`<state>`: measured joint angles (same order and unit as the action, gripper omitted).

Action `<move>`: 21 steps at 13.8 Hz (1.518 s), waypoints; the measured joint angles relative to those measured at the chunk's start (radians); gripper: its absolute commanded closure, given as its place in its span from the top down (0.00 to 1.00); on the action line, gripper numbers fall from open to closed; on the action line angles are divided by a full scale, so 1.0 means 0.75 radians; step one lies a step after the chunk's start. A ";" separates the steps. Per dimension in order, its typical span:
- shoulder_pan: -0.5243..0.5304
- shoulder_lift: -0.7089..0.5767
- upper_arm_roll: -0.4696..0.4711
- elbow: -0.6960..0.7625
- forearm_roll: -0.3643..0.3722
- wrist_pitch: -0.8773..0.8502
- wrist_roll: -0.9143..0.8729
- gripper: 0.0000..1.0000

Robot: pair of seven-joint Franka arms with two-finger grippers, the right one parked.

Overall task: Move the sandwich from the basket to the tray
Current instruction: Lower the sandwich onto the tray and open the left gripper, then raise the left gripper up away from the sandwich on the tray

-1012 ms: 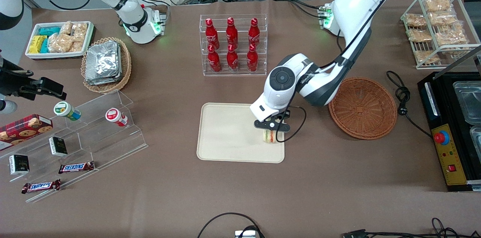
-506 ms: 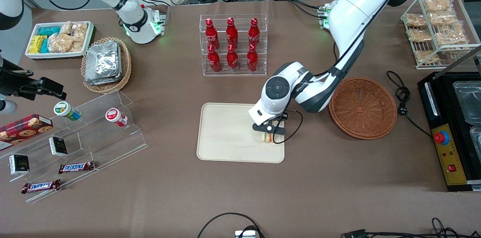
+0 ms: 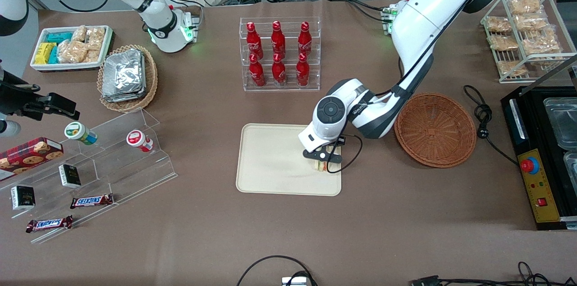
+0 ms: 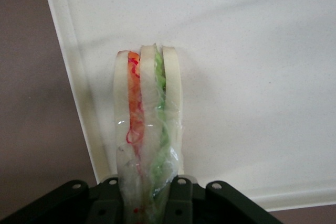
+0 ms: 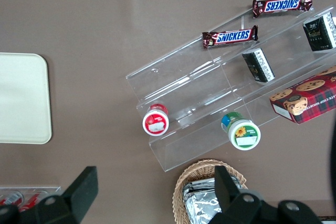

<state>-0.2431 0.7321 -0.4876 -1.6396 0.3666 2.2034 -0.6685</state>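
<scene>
**A:** Where's my gripper (image 3: 322, 159)?

**B:** Low over the tray (image 3: 270, 164), at the edge nearest the basket (image 3: 435, 129), fingers clamped on the wrapped sandwich (image 4: 148, 129), which stands on the tray floor by the rim.

**A:** I'd open gently and lift straight up, so it doesn't topple. Space?

**B:** Plenty of bare tray; farther off, a rack of red bottles (image 3: 278, 53).

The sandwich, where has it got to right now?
The sandwich is gripped in the hand over the tray, at the tray's end nearest the basket.
</scene>
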 measured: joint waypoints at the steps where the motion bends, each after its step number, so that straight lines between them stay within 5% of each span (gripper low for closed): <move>1: 0.000 0.000 0.000 0.001 0.005 0.000 -0.017 1.00; 11: -0.001 0.000 0.000 0.166 0.040 -0.075 -0.216 1.00; 21: 0.027 -0.173 0.072 0.387 0.050 -0.459 -0.337 1.00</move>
<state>-0.2231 0.6026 -0.4333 -1.3494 0.4039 1.8593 -0.9210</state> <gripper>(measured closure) 0.000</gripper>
